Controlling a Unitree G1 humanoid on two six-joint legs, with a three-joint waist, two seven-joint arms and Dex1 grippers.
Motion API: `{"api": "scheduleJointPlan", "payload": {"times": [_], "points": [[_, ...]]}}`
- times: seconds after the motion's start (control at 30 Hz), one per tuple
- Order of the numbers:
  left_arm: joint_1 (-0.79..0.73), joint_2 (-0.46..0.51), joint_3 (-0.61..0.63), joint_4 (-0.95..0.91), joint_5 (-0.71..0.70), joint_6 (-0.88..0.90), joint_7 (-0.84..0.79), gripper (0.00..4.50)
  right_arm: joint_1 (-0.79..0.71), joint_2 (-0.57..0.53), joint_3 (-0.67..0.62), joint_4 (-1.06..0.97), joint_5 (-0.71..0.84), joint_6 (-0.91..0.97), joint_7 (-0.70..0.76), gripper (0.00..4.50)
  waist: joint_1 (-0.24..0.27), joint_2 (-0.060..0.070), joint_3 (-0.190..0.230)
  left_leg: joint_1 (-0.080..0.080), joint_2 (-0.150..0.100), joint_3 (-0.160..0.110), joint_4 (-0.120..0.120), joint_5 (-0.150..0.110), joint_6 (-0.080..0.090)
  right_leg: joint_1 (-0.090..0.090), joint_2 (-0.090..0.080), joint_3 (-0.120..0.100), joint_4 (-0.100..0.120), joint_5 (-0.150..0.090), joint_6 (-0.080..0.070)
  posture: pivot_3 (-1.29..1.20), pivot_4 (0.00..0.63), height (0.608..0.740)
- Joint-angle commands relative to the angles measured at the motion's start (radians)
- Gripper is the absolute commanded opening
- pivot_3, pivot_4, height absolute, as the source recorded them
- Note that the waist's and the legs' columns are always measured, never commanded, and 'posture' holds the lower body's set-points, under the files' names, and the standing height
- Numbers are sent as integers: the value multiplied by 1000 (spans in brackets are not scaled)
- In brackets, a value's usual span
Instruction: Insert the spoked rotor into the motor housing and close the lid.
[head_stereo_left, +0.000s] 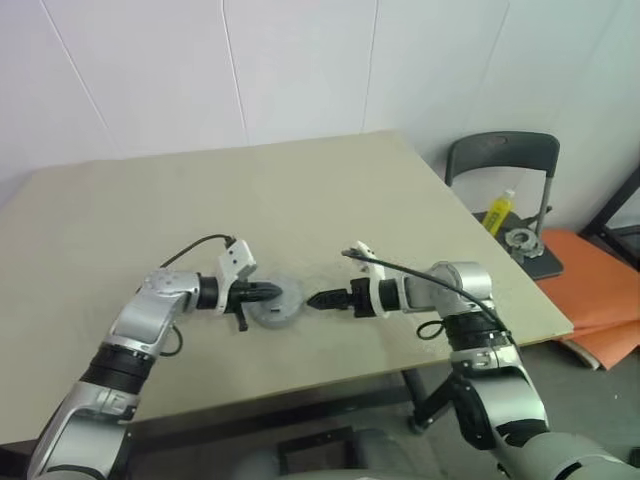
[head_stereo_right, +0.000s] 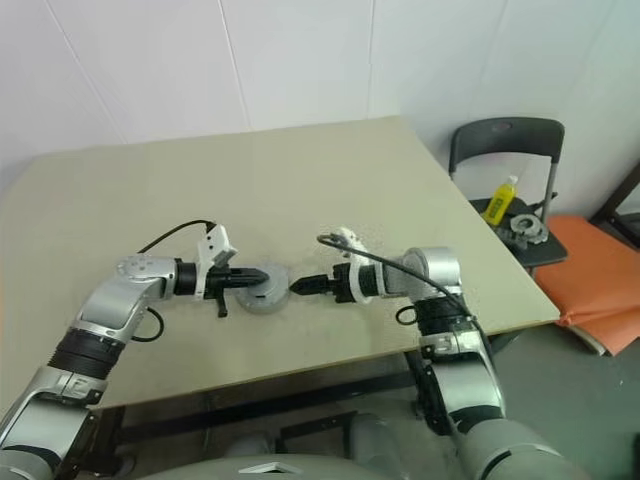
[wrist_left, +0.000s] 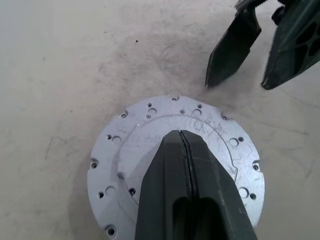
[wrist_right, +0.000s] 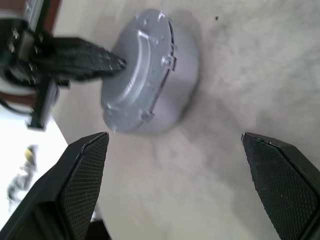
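Pressed together, the left gripper (wrist_left: 182, 137) rests its black fingertips on the flat silver-grey lid (wrist_left: 150, 127), already seated on the round grey motor housing (wrist_right: 170, 95) mid-table. The right gripper (head_stereo_left: 312, 299), fingers wide apart, points at its opposite side, just beside it.

Lid (wrist_left: 150, 135) on motor housing (wrist_right: 170, 95) on table (head_stereo_left: 300, 190), between both claws; chair (head_stereo_left: 505, 165) right

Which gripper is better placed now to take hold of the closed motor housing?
Probably the right gripper: it is open beside the motor housing with nothing in it. The left gripper is shut, its tips resting over the lid.
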Motion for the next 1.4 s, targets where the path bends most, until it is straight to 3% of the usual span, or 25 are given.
{"api": "scheduleJointPlan", "payload": {"times": [0.03, 0.23, 0.5, 0.6, 1.03, 1.13, 1.4], "points": [[30, 5, -64, 49, 59, 23, -3, 0, -27, 120, -111, 38, 24, 14, -121, 4474, 1, 0, 0, 0, 0, 0, -1, 0, 0, 0, 0, 0, 0, 0, 0, 0, 0, 740], [26, 12, -65, 54, 68, 18, -13, 0, -95, 244, -262, 120, 38, -10, -271, 4474, -4, -1, -1, 1, 2, 0, -2, 0, 0, -1, 0, 0, 0, 0, 0, 0, 0, 740], [15, 16, -67, 65, 82, 4, -23, 0, -183, 284, -382, 243, 146, 28, -328, 4474, -4, 0, -1, 2, 2, -1, -3, 0, 0, 0, -1, 0, 0, 1, -1, 0, 0, 740], [10, 14, -68, 67, 84, -4, -31, 0, -163, 271, -292, 220, 126, 59, -320, 4474, -8, 1, 0, 1, 2, -1, -3, 0, 0, -2, 0, 0, 0, 1, -1, 0, 0, 740], [-3, 49, -84, 99, 122, -58, -61, 0, -224, 286, -384, 329, 185, 100, -327, 4474, -20, 0, 0, 0, 6, -1, -6, 0, 0, -3, 11, 0, 0, -2, -6, 0, 0, 740], [-10, 53, -89, 120, 140, -81, -63, 0, -217, 280, -384, 315, 199, 104, -316, 3913, -24, 1, 0, -1, 6, -1, -6, 0, 0, -3, 11, 0, 0, -2, -6, 0, 0, 740], [-32, 41, -87, 156, 147, -112, -60, 0, -213, 269, -394, 298, 217, 91, -306, 1446, -23, 1, 0, -2, 6, -1, -6, 0, 0, -4, 11, 1, 0, -2, -6, 0, 0, 740]]}}
